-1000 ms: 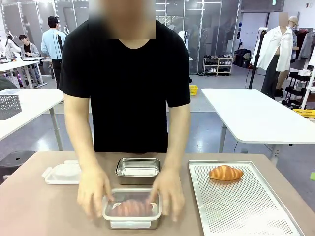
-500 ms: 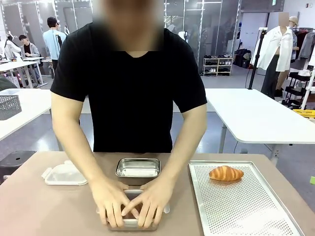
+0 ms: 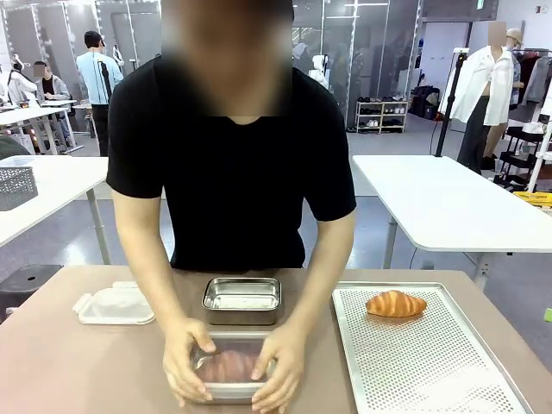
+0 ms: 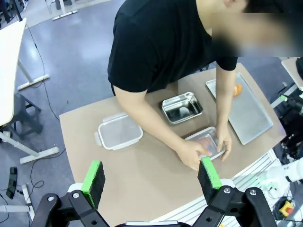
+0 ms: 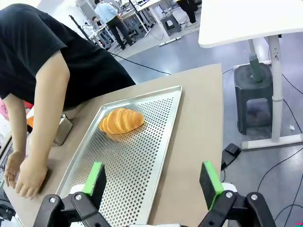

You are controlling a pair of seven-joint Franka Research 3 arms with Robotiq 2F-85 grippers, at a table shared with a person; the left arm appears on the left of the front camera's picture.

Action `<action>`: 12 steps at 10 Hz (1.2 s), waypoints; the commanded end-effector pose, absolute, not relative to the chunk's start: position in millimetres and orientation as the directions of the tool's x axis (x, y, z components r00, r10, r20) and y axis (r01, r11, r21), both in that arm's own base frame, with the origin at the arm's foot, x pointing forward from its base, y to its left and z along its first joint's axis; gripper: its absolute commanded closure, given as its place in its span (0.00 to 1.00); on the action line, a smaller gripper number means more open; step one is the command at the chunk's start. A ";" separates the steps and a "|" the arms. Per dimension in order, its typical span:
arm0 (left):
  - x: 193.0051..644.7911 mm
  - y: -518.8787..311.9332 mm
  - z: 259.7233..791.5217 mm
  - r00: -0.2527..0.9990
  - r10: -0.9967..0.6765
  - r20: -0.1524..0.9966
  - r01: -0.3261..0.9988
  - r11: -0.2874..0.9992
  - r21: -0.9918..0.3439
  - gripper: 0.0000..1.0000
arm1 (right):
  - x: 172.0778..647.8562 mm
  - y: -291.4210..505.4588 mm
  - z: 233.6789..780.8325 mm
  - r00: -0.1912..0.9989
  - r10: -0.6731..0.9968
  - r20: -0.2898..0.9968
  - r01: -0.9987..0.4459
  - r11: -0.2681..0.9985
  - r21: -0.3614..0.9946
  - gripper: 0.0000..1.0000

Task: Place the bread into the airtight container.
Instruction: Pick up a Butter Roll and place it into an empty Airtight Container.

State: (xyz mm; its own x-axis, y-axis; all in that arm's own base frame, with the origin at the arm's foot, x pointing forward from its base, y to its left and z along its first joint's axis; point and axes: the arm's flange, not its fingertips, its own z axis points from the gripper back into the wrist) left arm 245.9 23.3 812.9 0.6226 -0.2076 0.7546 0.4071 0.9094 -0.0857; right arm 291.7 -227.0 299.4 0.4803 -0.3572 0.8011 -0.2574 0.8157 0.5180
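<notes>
Bright, even overhead light; wrist views distorted.

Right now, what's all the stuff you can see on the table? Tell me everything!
table: one, brown, under everything
lidded steel container: one, silver with clear lid, near middle
bread: one, reddish brown, inside that container
open steel container: one, silver, just behind it
plastic lid: one, whitish, left side
perforated tray: one, silver, right side
croissant: one, golden, on the tray's far end
person's hands: two, clasping the lidded container's sides
left gripper: one, black with green pads, open, high above the table
right gripper: one, black with green pads, open, near the tray
</notes>
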 end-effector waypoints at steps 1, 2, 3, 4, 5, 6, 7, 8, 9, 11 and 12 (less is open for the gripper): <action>245.8 22.8 813.6 0.620 -0.210 0.756 0.416 0.905 -0.090 0.00 | 293.8 -225.2 302.1 0.473 -0.388 0.791 -0.245 0.805 0.541 0.00; 245.8 22.8 813.6 0.620 -0.210 0.756 0.416 0.905 -0.090 0.00 | 293.8 -225.2 302.1 0.473 -0.388 0.791 -0.245 0.805 0.541 0.00; 245.8 22.8 813.6 0.620 -0.210 0.756 0.416 0.905 -0.090 0.00 | 293.8 -225.2 302.1 0.473 -0.388 0.791 -0.245 0.805 0.541 0.00; 245.8 22.8 813.6 0.620 -0.210 0.756 0.416 0.905 -0.090 0.00 | 293.8 -225.2 302.1 0.473 -0.388 0.791 -0.245 0.805 0.541 0.00; 245.8 22.8 813.6 0.620 -0.210 0.756 0.416 0.905 -0.090 0.00 | 293.8 -225.2 302.1 0.473 -0.388 0.791 -0.245 0.805 0.541 0.00; 245.8 22.8 813.6 0.620 -0.210 0.756 0.416 0.905 -0.090 0.00 | 293.8 -225.2 302.1 0.473 -0.388 0.791 -0.245 0.805 0.541 0.00; 245.8 22.8 813.6 0.620 -0.210 0.756 0.416 0.905 -0.090 0.00 | 293.8 -225.2 302.1 0.473 -0.388 0.791 -0.245 0.805 0.541 0.00; 245.8 22.8 813.6 0.620 -0.210 0.756 0.416 0.905 -0.090 0.00 | 293.8 -225.2 302.1 0.473 -0.388 0.791 -0.245 0.805 0.541 0.00; 245.8 22.8 813.6 0.620 -0.210 0.756 0.416 0.905 -0.090 0.00 | 293.8 -225.2 302.1 0.473 -0.388 0.791 -0.245 0.805 0.541 0.00; 245.8 22.8 813.6 0.620 -0.210 0.756 0.416 0.905 -0.090 0.00 | 293.8 -225.2 302.1 0.473 -0.388 0.791 -0.245 0.805 0.541 0.00; 245.8 22.8 813.6 0.620 -0.210 0.756 0.416 0.905 -0.090 0.00 | 293.8 -225.2 302.1 0.473 -0.388 0.791 -0.245 0.805 0.541 0.00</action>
